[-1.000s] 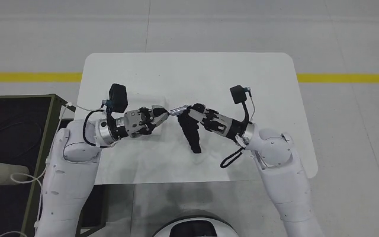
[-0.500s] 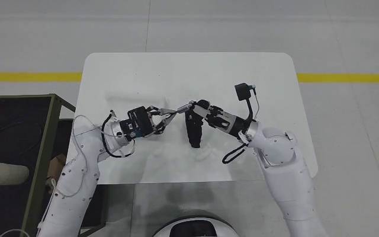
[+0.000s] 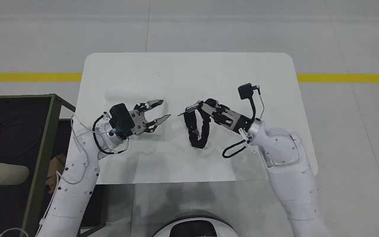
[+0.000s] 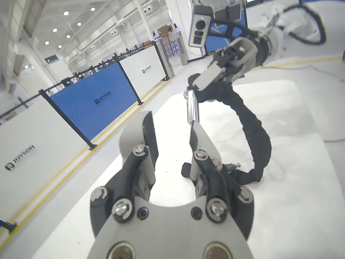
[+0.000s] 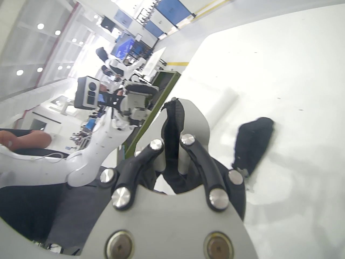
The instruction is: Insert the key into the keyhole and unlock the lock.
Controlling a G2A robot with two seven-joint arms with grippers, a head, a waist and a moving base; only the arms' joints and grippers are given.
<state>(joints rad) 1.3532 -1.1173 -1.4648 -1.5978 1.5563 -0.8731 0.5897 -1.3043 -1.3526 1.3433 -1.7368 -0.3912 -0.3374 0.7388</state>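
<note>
White worktop (image 3: 249, 71) carries the scene, with a pale floor and a yellow line beyond its far edge.

At the centre, the right gripper (image 5: 175, 114) is closed on a black fabric-sleeved cable lock (image 3: 195, 131) and holds one end of it up off the surface. The rest of the cable droops in a loop toward the near side, where it hangs above the worktop. A short silver metal cylinder (image 4: 192, 106), probably the lock head, sticks out of that grasp and points left. Whether a key already sits in its tip cannot be told.

Just left of the cylinder, the left gripper (image 3: 164, 109) hangs above the worktop with its jaws spread wide and nothing between them. A clear gap separates it from the metal tip.

The cylinder's long axis runs left to right, almost straight at the open gripper. The left arm is therefore nearest the free end, and any next move there would likely be a straight approach rightward along that axis.
</note>
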